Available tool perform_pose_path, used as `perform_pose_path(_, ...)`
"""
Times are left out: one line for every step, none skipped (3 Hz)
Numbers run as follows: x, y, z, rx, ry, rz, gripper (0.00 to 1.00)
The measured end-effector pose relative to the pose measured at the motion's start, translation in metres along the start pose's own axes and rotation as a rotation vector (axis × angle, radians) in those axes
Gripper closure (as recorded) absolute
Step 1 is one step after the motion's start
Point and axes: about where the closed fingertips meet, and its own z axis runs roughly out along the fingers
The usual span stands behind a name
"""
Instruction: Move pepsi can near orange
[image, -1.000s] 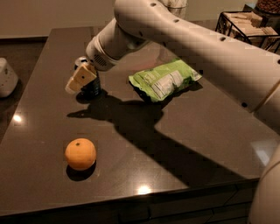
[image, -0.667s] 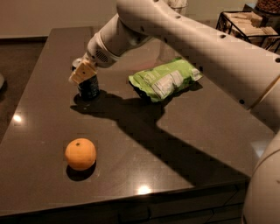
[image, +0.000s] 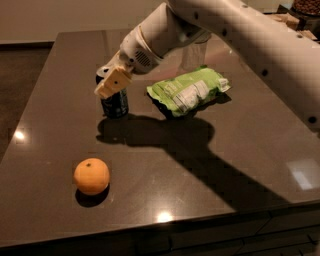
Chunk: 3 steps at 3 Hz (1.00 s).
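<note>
Camera view: the gripper (image: 112, 84) sits at the top of the pepsi can (image: 115, 105), which stands upright on the dark table (image: 240, 150), just left of the green snack bag (image: 189, 90). Whether the gripper is clamped on the can cannot be told. The orange (image: 91, 176) lies well apart, nearer the front edge. Judgement: the transfer has just begun and most of the carry remains. Versus 1.0 s ago, gripper and can sit slightly rightward; orange and bag unchanged.

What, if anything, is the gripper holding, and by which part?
Cannot be told: the gripper is at the pepsi can's upper part, the can standing on the table.
</note>
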Motion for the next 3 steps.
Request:
perform_pose_path(0.017,0.036,-0.019,-0.078,-0.002,-0.047,1.0)
perform_pose_path(0.032,0.067,-0.028,-0.154,-0.018,-0.097,1.0)
perform_pose_path(0.038,0.09,-0.036,-0.205,-0.042,-0.143,1.0)
